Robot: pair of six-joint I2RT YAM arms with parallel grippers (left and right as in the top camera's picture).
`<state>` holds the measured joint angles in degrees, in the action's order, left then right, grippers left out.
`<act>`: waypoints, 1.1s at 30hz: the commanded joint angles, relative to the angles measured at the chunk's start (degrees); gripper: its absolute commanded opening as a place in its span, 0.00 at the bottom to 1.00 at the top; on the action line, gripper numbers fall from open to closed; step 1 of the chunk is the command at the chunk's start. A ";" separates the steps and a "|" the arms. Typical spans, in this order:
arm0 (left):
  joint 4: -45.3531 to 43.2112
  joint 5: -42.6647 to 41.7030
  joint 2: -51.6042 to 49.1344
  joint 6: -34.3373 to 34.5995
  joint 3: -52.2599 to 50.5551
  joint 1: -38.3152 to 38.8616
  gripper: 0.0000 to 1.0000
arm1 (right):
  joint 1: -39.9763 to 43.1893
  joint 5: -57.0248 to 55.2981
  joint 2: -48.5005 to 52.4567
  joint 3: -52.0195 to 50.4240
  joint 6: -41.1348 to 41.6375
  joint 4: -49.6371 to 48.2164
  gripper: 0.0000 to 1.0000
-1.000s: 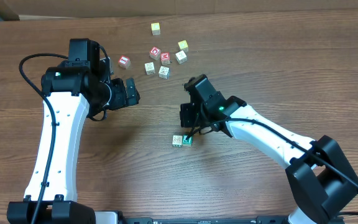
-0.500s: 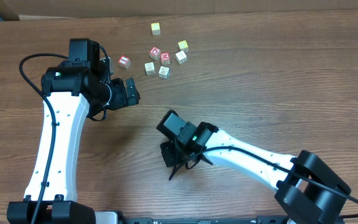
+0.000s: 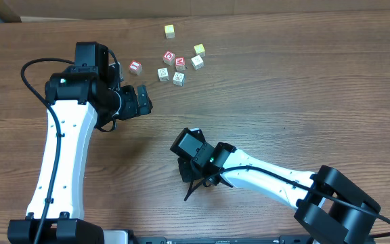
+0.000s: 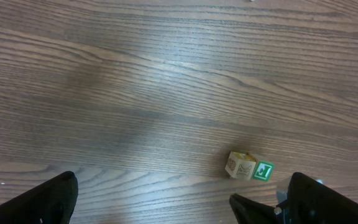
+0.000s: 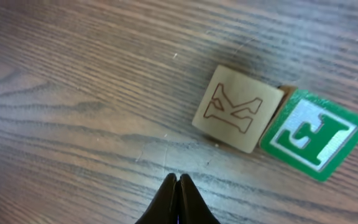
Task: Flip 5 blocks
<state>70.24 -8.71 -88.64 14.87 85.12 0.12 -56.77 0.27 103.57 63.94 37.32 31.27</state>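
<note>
Brown wood is making up the table (image 3: 303, 81), and two little blocks are sitting on it side by side near the front. The pale block with a K (image 5: 235, 117) is lying flat with its letter facing up. The green block (image 5: 316, 135) is sitting right up against it, showing a green letter on a white square. The right hand (image 5: 178, 183) is pointing at the bare table close to the K block. Its two fingers are pressing together with nothing between them, and they are not touching either block. From above, the right arm is covering both of these blocks, so only the wrist views are showing them. The left hand (image 3: 141, 100) is hanging over the left side of the table, well apart from the pair. Its fingers (image 4: 48, 199) are standing wide apart and holding nothing. The other blocks are sitting in a loose bunch at the far side. The red block with a mark (image 3: 135, 66) is sitting alone at the left of the bunch, near the left hand. Two whitish blocks (image 3: 163, 73) are lying close together, and the red D block (image 3: 169, 57) and the red M block (image 3: 180, 64) are sitting just behind them. A yellow block (image 3: 170, 30) is sitting alone, farthest back.
</note>
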 commanded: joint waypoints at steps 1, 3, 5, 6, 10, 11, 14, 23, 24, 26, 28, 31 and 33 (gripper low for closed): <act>-0.17 0.22 -0.22 -0.07 1.29 -0.11 1.00 | -0.15 -3.23 1.07 -0.37 0.46 -0.52 0.04; -0.17 0.22 -0.22 -0.04 1.29 -0.11 1.00 | -0.17 -3.21 2.01 -0.37 0.44 -1.20 0.04; -0.17 0.22 -0.22 -0.07 1.29 -0.11 1.00 | -0.15 -3.21 2.60 -0.37 0.44 -1.20 0.04; -0.17 0.22 -0.22 -0.04 1.29 -0.11 1.00 | -0.15 -3.19 2.69 -0.37 0.46 -1.20 0.04; -0.17 0.22 -0.22 -0.07 1.29 -0.11 1.00 | -0.15 -3.21 2.75 -0.37 0.44 -1.53 0.04; -0.17 0.22 -0.22 -0.07 1.29 -0.11 1.00 | -0.13 -3.23 2.75 -0.37 0.42 -1.60 0.04; -0.17 0.22 -0.22 -0.07 1.29 -0.11 1.00 | -0.04 -3.89 2.75 -0.37 0.42 -1.66 0.04; -0.17 0.22 -0.22 -0.07 1.29 -0.11 1.00 | -0.04 -4.74 2.75 -0.37 0.42 -1.68 0.04; -0.17 0.22 -0.22 -0.07 1.29 -0.11 1.00 | -0.04 -4.74 2.75 -0.37 0.42 -1.70 0.04; -0.17 0.22 -0.22 -0.07 1.29 -0.11 1.00 | -0.04 -4.79 2.75 -0.37 0.39 -1.92 0.04; -0.17 0.22 -0.22 -0.07 1.29 -0.11 1.00 | -0.04 -4.98 2.75 -0.37 0.37 -2.25 0.04; -0.17 0.22 -0.22 -0.07 1.29 -0.11 1.00 | -0.04 -5.33 2.75 -0.35 0.37 -2.32 0.04; -0.17 0.22 -0.22 -0.07 1.29 -0.11 1.00 | -0.04 -5.40 2.75 -0.37 0.37 -2.34 0.04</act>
<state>70.24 -8.71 -88.64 14.87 85.12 0.12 -56.77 -3.86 106.08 63.92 37.50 29.34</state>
